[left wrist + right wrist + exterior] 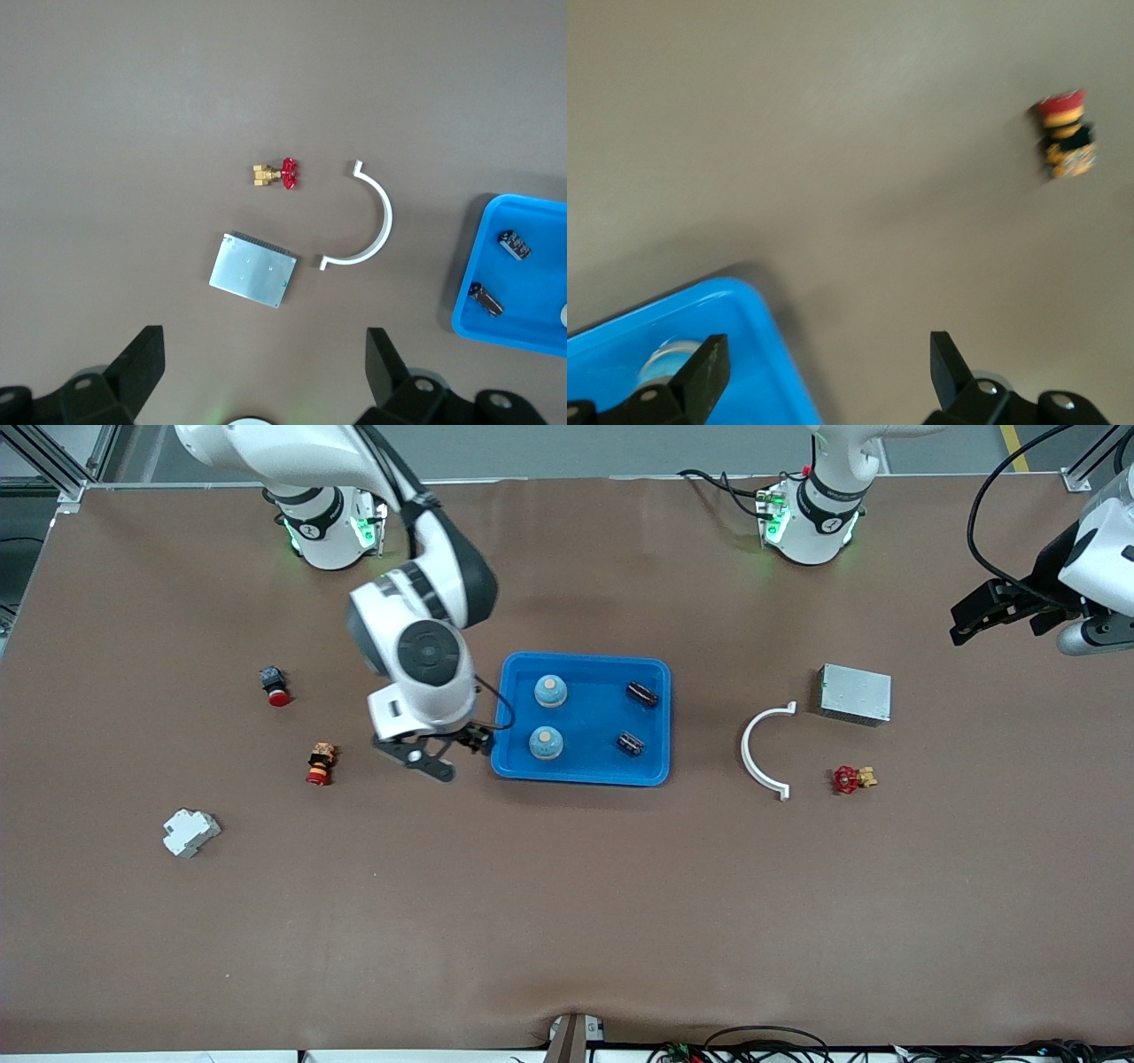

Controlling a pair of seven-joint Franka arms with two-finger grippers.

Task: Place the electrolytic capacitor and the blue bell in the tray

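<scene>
**Already loaded: two bells and two capacitors lie in the tray**

Over the table just beside the tray's point(585, 772) edge at the right arm's end hangs the right gripper point(443, 755), its arm bent down from the base at the table's top edge. Its fingers point(706, 370) stand spread with nothing between them; in its wrist view one finger hangs over the tray's corner point(744, 305) and the other over bare table.

Off at the left arm's end of the table, the left gripper point(992, 613) waits in the air, well apart from the tray. Its fingers point(142, 363) are also spread and empty, above the table near the grey metal box point(252, 269).

The tray is bright blue, shallow, rectangular with rounded corners and a raised rim. Inside it sit two pale blue bells with tan tops, one point(550, 690) farther from the front camera, the other point(546, 743) nearer. Toward the left arm's end of the tray lie two dark electrolytic capacitors, one point(642, 693) farther, one point(630, 743) nearer, each on its side.

Outside the tray are a white curved clip point(764, 751), a red valve point(851, 779), the box, two red-capped push buttons point(275, 685) point(320, 763) and a white block point(190, 832).

The right wrist view is blurred; only part of one bell point(666, 359) shows there. The left wrist view cuts the tray point(496, 266) off at its edge.
</scene>
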